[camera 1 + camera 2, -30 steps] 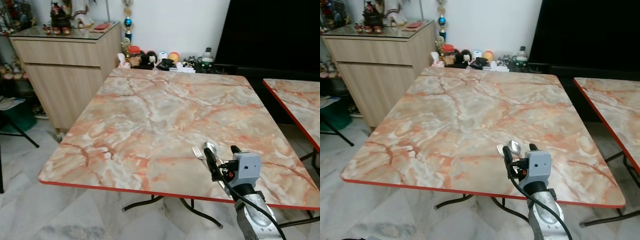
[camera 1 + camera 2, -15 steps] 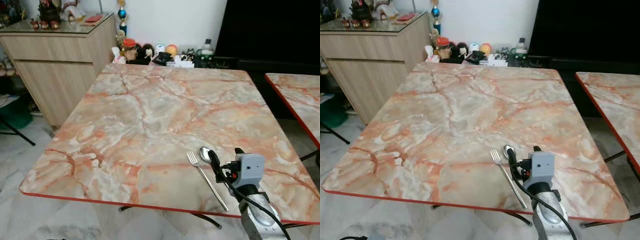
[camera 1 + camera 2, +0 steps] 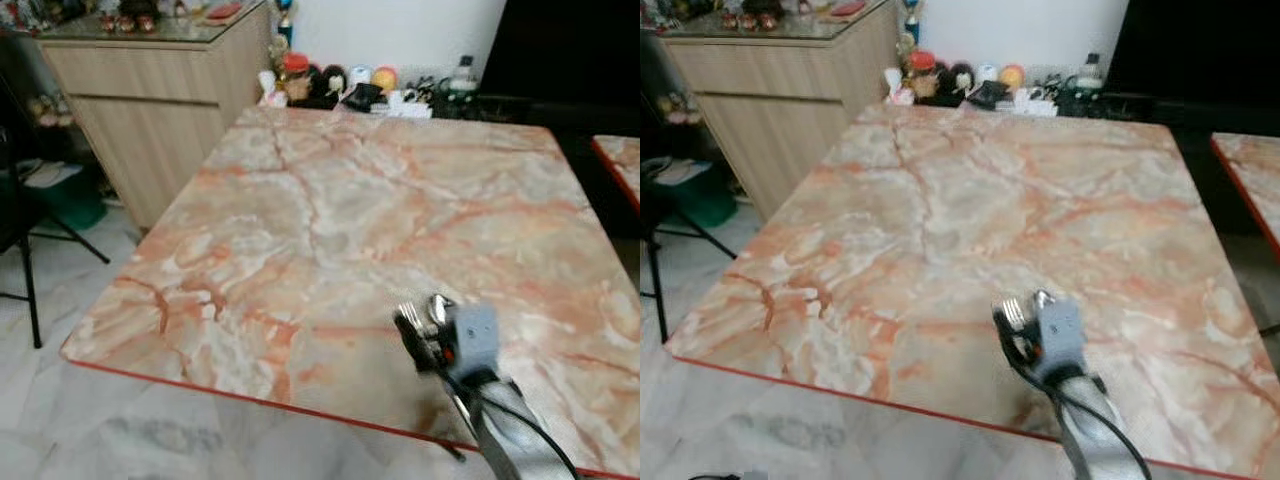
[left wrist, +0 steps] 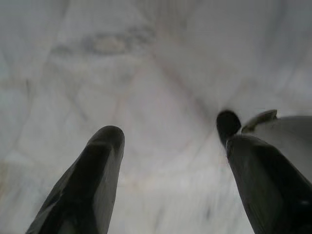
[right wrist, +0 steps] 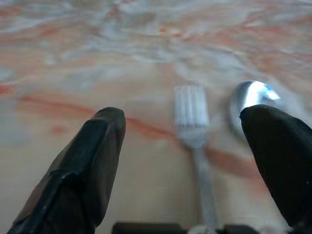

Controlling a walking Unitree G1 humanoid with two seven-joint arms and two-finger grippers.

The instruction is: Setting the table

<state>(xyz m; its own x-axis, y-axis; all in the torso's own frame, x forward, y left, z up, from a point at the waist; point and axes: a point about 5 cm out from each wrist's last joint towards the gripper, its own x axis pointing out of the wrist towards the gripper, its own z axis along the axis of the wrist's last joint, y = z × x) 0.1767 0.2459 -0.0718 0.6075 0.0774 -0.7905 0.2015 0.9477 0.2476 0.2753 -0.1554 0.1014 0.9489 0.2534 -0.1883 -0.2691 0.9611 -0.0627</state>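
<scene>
While the right gripper [image 5: 185, 161] is held with its fingers spread and empty, a fork [image 5: 191, 119] is seen lying between them on the marble table [image 3: 330, 210]. A spoon [image 5: 248, 100] lies just beside the fork, seemingly parallel, as cutlery is laid for a place setting. The right arm is stretched low over the table's near edge. The left gripper [image 4: 170, 161] hangs parted over floor.
</scene>
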